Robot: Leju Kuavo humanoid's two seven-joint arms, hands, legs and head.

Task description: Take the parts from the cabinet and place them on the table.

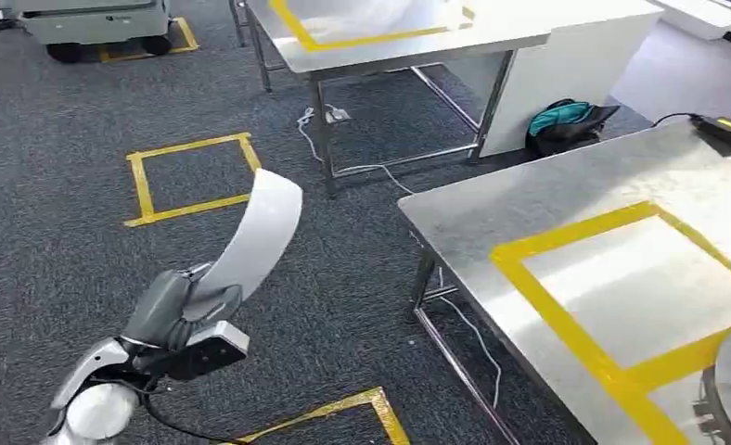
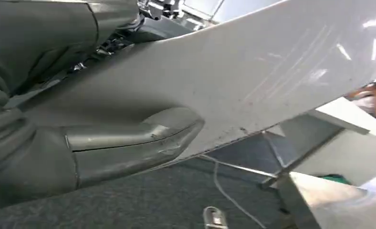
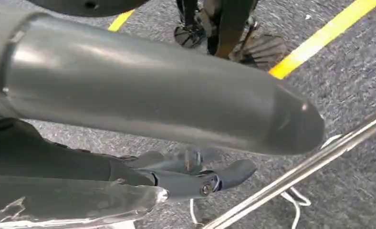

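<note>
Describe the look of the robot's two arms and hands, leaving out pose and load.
The left arm is silver with a rounded pale joint, a black block at the wrist and a thin black cable under it. The left hand is grey, with a thick smooth thumb. The right hand has a large glossy grey thumb and darker, slimmer fingers with small metal pins.

The head camera looked forward and down from high over grey carpet (image 1: 56,269) and a steel table (image 1: 529,209). Each wrist camera sat close behind its own hand, sharing that carpet (image 3: 362,181).
</note>
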